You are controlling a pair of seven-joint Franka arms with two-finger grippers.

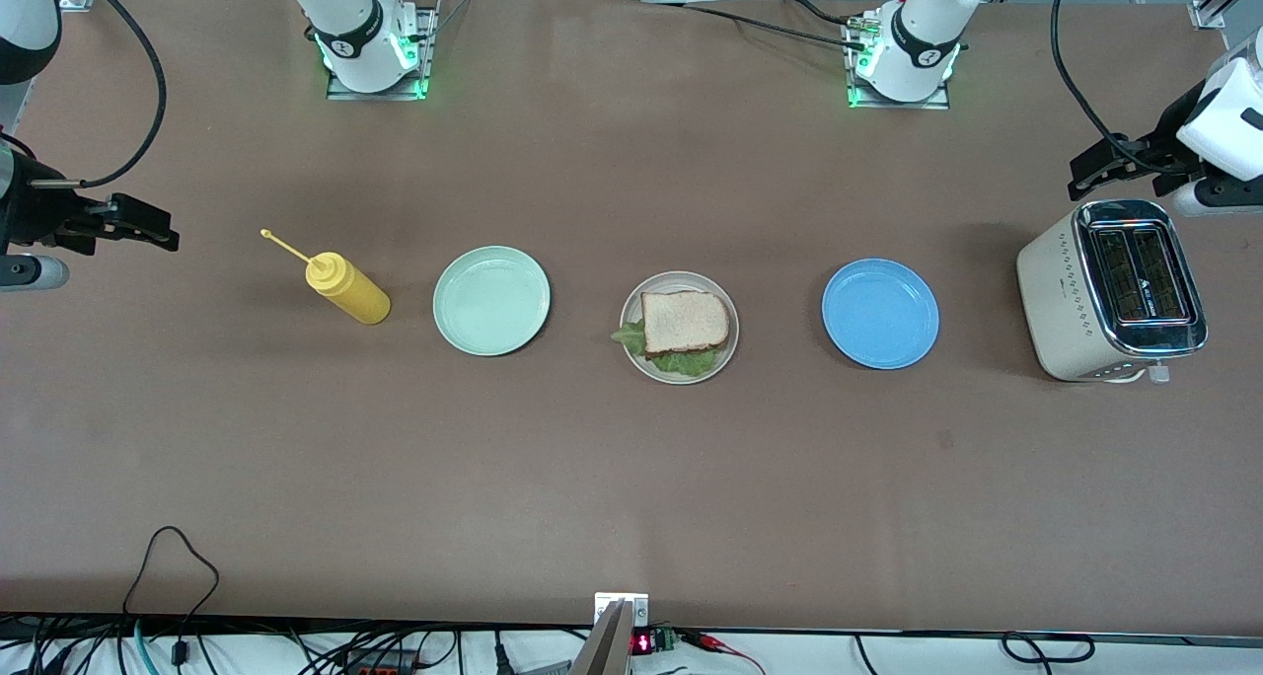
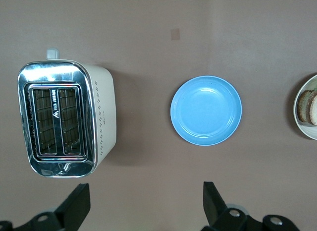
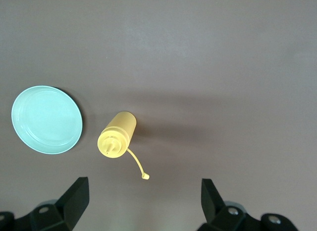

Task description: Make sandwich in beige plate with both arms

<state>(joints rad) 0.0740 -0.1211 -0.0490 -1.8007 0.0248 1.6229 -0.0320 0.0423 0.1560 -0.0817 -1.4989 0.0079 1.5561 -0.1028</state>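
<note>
The sandwich lies on the beige plate in the middle of the table: a bread slice on top, with green lettuce sticking out at the edges. Its edge and the plate also show in the left wrist view. My left gripper is open and empty, up over the table beside the toaster at the left arm's end; it also shows in its own wrist view. My right gripper is open and empty, up over the right arm's end of the table, also seen in its own wrist view.
A cream and chrome toaster stands at the left arm's end. A blue plate lies between it and the beige plate. A mint-green plate and a yellow squeeze bottle lie toward the right arm's end.
</note>
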